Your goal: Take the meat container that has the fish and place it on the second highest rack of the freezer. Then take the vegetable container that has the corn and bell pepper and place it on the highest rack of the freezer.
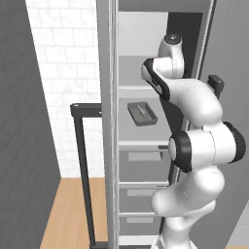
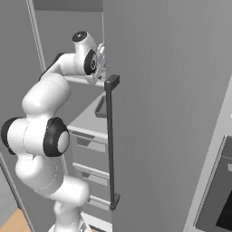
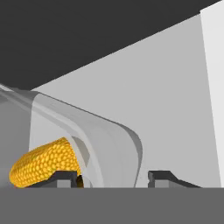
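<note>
In the hand view my gripper [image 3: 116,177] stands open, its two dark fingertips [image 3: 65,177] set wide apart. Between them rises the clear curved wall of the vegetable container [image 3: 111,140], close to the tips. The yellow corn [image 3: 43,164] lies inside it at the lower left; the bell pepper is hidden. The freezer [image 1: 112,146] is open, and my arm reaches up to the highest rack [image 1: 131,73]. One shelf lower sits the dark meat container [image 1: 142,114] with the pale fish [image 1: 141,111] in it.
The freezer door [image 2: 172,113] with its long dark handle [image 2: 110,140] stands close on the right of my arm. Grey drawers [image 1: 138,168] fill the cabinet below the shelves. A white tiled wall [image 1: 63,73] and wood floor [image 1: 68,214] lie to the left.
</note>
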